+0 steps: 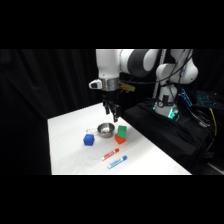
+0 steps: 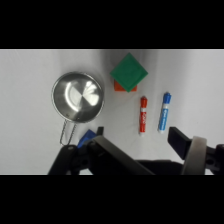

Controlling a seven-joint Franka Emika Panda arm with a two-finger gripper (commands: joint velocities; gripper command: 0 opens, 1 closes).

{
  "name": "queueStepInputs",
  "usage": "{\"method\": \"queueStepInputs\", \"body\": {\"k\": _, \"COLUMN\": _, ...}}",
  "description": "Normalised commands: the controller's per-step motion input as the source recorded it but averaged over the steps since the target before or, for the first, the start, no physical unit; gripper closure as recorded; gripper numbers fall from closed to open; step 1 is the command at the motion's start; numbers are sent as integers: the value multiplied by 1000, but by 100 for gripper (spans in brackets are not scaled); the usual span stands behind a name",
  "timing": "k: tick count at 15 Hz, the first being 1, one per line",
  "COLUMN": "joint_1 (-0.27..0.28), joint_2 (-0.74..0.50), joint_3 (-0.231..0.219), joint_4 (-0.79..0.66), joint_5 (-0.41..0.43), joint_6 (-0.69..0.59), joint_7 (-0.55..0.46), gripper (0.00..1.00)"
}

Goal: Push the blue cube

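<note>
The blue cube sits on the white table, left of the metal bowl. In the wrist view only a corner of the blue cube shows behind the black linkage, just right of the bowl's wire handle. My gripper hangs above the bowl's far rim, up and to the right of the cube and not touching it. The gripper is open, with nothing between its fingers.
A green cube rests on an orange block right of the bowl. A red marker and a blue-and-white marker lie nearer the front edge. Black equipment with cables stands to the table's right.
</note>
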Motion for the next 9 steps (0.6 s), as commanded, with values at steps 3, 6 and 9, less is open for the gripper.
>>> {"method": "queueStepInputs", "body": {"k": 3, "joint_1": -21, "joint_2": 40, "joint_3": 4, "joint_4": 52, "joint_5": -20, "joint_6": 1, "joint_7": 39, "gripper": 0}}
{"method": "queueStepInputs", "body": {"k": 6, "joint_1": -58, "joint_2": 218, "joint_3": -34, "joint_4": 278, "joint_5": -34, "joint_6": -25, "joint_7": 92, "gripper": 0}}
{"method": "queueStepInputs", "body": {"k": 9, "joint_1": -84, "joint_2": 344, "joint_3": -71, "joint_4": 483, "joint_5": -77, "joint_6": -83, "joint_7": 137, "gripper": 0}}
